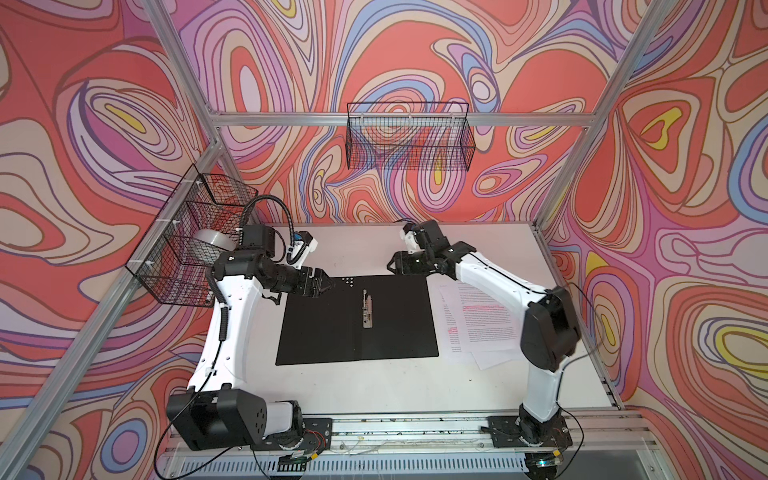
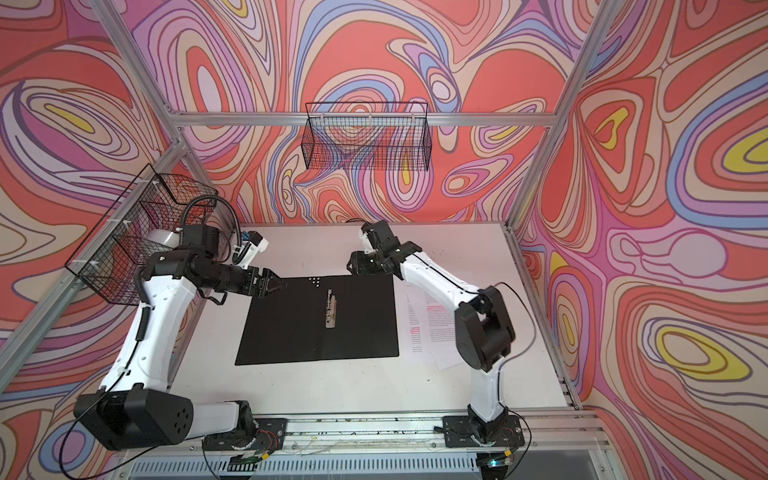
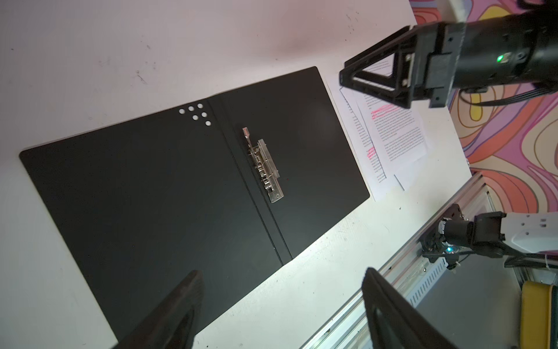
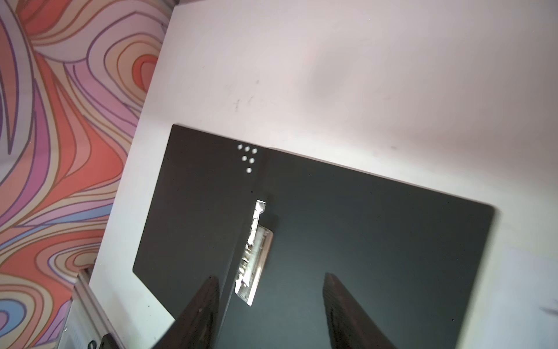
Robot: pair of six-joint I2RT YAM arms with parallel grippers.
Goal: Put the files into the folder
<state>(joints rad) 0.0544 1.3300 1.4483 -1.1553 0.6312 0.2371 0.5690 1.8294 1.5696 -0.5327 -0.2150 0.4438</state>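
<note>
Rear: long black wire basket [image 1: 409,137].
Left side: divided black wire basket [image 1: 183,257] holding a silvery bowl.
Tabletop [image 1: 374,390]: white, scuffed.

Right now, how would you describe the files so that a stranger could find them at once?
On the white table, an open black folder lies flat in the middle. The files lie beside its right edge in both top views. They are the only white sheets here, fanned loosely, with dense black text and some pink highlighted lines.
</note>
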